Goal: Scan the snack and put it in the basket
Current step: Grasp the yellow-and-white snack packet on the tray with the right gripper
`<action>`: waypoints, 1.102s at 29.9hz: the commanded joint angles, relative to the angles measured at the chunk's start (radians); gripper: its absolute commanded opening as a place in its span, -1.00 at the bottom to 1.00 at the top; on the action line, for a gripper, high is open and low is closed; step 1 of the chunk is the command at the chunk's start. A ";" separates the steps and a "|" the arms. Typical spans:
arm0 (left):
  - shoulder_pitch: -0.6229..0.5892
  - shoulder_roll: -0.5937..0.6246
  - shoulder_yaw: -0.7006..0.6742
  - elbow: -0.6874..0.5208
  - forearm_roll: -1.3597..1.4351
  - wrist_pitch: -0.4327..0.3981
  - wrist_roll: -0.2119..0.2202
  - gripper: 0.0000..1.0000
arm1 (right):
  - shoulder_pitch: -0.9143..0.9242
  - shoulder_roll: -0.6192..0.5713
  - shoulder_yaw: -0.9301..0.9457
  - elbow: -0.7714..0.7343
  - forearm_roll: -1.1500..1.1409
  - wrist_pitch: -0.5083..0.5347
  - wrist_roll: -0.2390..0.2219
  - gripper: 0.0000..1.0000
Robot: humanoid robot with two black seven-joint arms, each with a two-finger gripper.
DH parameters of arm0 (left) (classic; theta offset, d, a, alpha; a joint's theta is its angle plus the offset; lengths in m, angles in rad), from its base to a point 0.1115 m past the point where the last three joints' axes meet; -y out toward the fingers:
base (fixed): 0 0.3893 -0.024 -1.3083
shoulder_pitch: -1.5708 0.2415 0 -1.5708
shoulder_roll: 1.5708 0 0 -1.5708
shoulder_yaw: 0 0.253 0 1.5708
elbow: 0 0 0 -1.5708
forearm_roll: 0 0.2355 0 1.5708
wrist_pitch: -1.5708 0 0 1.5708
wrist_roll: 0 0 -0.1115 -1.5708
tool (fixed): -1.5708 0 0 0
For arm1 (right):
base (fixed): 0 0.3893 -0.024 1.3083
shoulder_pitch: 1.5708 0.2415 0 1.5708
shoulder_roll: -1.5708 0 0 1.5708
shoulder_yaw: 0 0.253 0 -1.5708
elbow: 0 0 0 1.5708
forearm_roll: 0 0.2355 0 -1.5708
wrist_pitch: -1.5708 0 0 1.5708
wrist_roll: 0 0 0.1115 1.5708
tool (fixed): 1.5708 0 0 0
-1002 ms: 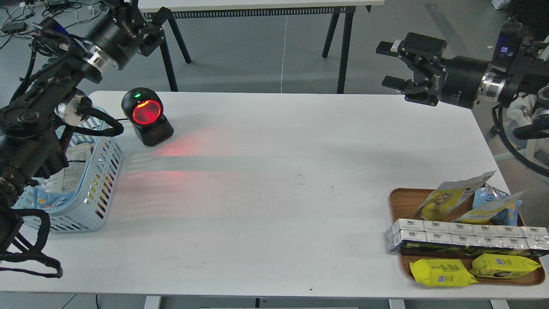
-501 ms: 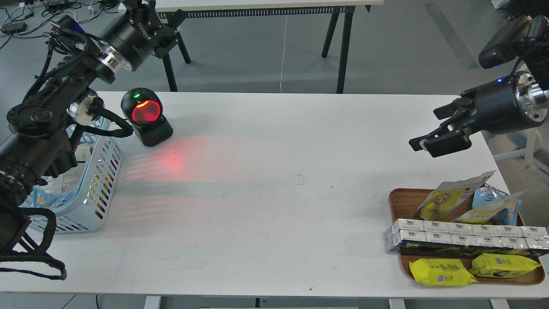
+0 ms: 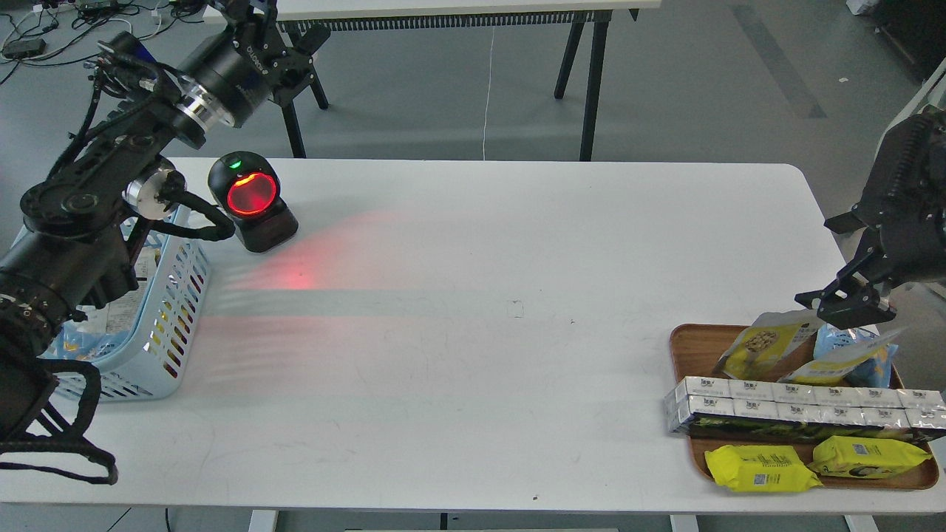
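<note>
Right gripper (image 3: pixel 842 307) lowered, above snack (image 3: pixel 768 343)

We have a wide bare stretch of desk (image 3: pixel 473 355) between the basket (image 3: pixel 174 325) on the left and the tray (image 3: pixel 691 343) on the right. The scanner (image 3: pixel 253 201) stands just beside the basket's far corner. Our left arm hangs over the basket, covering much of its opening. On the tray, a row of cartons (image 3: pixel 802 412) blocks the front of the pouch (image 3: pixel 768 343); our right gripper (image 3: pixel 850 303) hovers just above it.
</note>
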 commanded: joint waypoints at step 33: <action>0.003 0.003 0.000 0.016 0.002 0.000 0.000 1.00 | -0.388 0.243 0.177 -0.219 -0.049 0.000 0.000 -1.00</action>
